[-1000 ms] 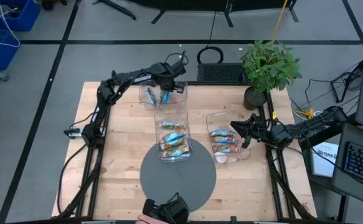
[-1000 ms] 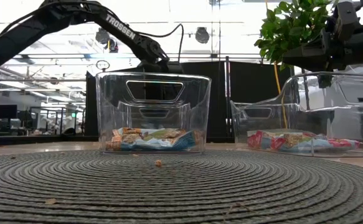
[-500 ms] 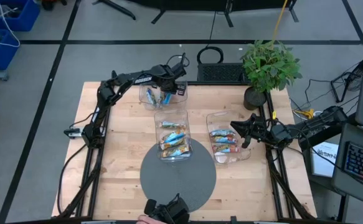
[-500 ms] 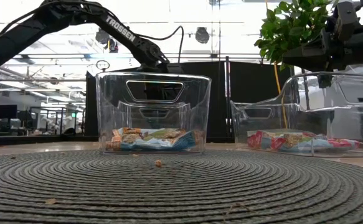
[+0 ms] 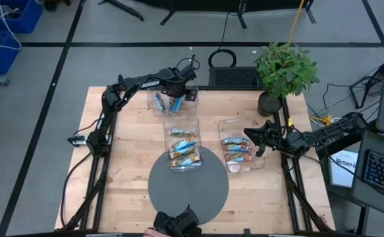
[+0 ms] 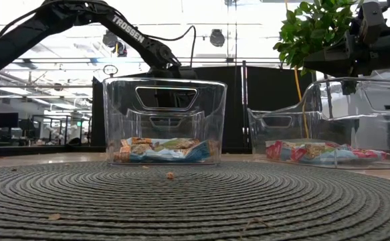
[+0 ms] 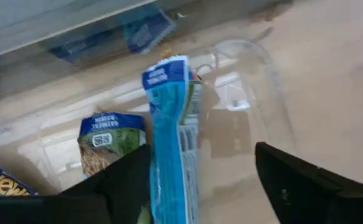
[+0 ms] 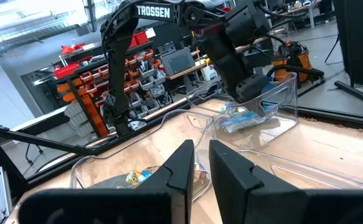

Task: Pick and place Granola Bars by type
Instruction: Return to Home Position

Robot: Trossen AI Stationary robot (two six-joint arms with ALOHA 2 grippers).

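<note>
My left gripper [image 5: 176, 92] [image 7: 202, 149] points down into the clear far bin [image 5: 172, 102], open. A bright blue granola bar [image 7: 169, 124] lies lengthwise between its fingers, close beside one finger [image 7: 128, 180]. A tan bar with a green label [image 7: 106, 140] lies next to it in the same bin. More bars lie in the middle bin [image 5: 183, 145] and in the right bin [image 5: 239, 151]. My right gripper [image 5: 249, 137] [image 8: 201, 152] waits level at the table's right side by the right bin, shut, with nothing between its fingers. My left gripper stands open around the blue bar, coming from above. The bar's long side [image 7: 156, 168] is right next to one finger's inner face; I cannot tell whether they touch. The other finger [image 7: 293, 180] is well clear of it.
A round grey woven mat [image 5: 188, 191] lies at the table's near middle, with the middle bin [image 6: 164, 120] at its far edge. A potted plant [image 5: 284, 69] stands at the far right corner. A black wire rack [image 5: 231, 74] sits behind the far edge.
</note>
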